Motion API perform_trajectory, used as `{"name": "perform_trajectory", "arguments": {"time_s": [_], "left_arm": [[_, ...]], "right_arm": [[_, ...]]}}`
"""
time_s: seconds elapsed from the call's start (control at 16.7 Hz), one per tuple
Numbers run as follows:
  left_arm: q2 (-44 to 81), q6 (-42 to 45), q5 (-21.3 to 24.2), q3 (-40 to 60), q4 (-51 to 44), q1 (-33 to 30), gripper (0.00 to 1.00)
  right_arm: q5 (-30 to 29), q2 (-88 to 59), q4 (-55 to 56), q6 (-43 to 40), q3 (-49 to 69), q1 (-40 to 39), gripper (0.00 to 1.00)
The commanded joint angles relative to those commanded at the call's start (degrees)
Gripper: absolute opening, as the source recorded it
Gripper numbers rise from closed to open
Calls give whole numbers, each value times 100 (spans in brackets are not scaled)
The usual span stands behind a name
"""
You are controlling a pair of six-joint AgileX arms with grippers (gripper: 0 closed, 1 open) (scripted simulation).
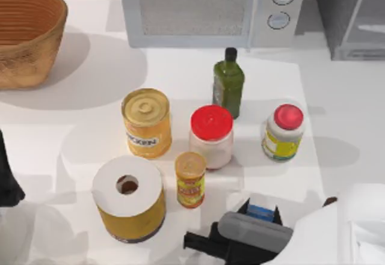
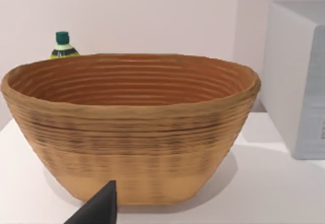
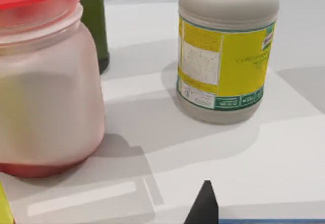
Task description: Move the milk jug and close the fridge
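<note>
A wicker basket point(image 1: 27, 33) sits at the surface's point(image 1: 337, 115) far left, a microwave point(image 1: 210, 9) behind 2 red-lidded jars point(image 1: 212, 136), 2 cans point(image 1: 146, 122), a roll and a green bottle point(image 1: 228, 85).

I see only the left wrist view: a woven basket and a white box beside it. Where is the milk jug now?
Observer: The milk jug is at the table's near edge, right of centre, with the right gripper on it.
Operator: Where is the fridge from there?
Observer: The fridge stands at the far right corner. A yellow-labelled jar stands roughly between the two.
Operator: And the left arm?
Observer: The left arm is parked at the table's left edge.
</note>
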State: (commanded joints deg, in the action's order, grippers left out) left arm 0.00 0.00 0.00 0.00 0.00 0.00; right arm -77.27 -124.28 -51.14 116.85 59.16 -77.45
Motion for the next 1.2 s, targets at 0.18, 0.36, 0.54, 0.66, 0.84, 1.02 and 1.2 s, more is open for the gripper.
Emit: {"name": "perform_trajectory", "arguments": {"time_s": [0.18,0.36,0.54,0.66,0.84,1.02,1.2], "left_arm": [[0,0,0,0,0,0,100],[0,0,0,0,0,0,100],[0,0,0,0,0,0,100],[0,0,0,0,0,0,100],[0,0,0,0,0,0,100],[0,0,0,0,0,0,100],[0,0,0,0,0,0,100]], "right_arm": [[6,6,-5,13,1,-30,0],[92,135,-33,143,19,-314,0],[160,323,-123,195,6,-628,0],[152,433,-246,191,17,-662,0],[98,516,-410,128,94,-389,0],[16,525,-549,-9,93,-55,0],[1,517,-570,-32,84,-16,0]]}}
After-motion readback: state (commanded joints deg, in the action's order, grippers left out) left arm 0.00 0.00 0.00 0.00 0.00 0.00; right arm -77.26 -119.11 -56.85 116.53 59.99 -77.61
